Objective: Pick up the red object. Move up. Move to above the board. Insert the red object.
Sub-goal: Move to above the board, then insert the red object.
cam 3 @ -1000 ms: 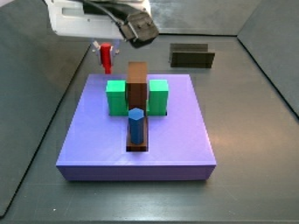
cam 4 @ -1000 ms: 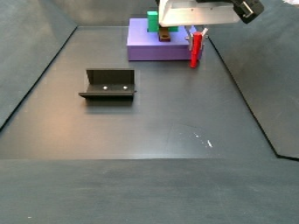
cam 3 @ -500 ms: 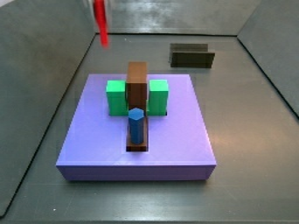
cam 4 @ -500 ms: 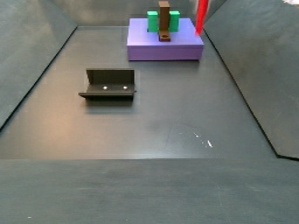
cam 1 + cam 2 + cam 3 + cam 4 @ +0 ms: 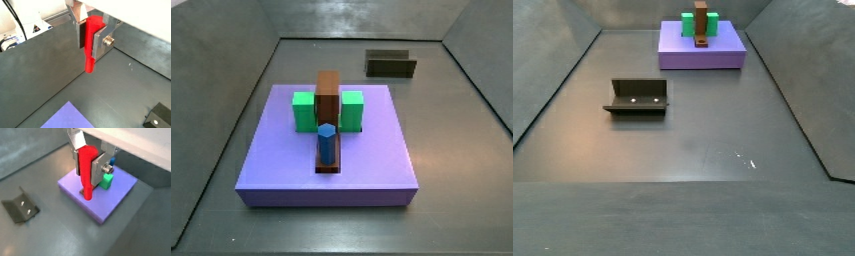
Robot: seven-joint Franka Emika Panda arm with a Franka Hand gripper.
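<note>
Two plates of hand (image 5: 89, 165) clamp red object (image 5: 86, 170) above board (image 5: 80, 192)

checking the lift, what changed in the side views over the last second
The gripper carried the red object up out of both side views; only the wrist views show it now, clamped between the jaws. The board, its blue peg and the fixture stayed put.

A bright red slim cylindrical peg (image 5: 92, 42) shows between the silver plates and dark pads of the pincer (image 5: 90, 36) in both wrist views. The flat purple-blue square board (image 5: 372, 155) carries two green blocks (image 5: 305, 111), a brown slotted bar (image 5: 329, 100) and a blue hexagonal peg (image 5: 327, 144). The black L-shaped fixture (image 5: 637, 97) stands on the plain dark grey tabletop (image 5: 687, 140).
</note>
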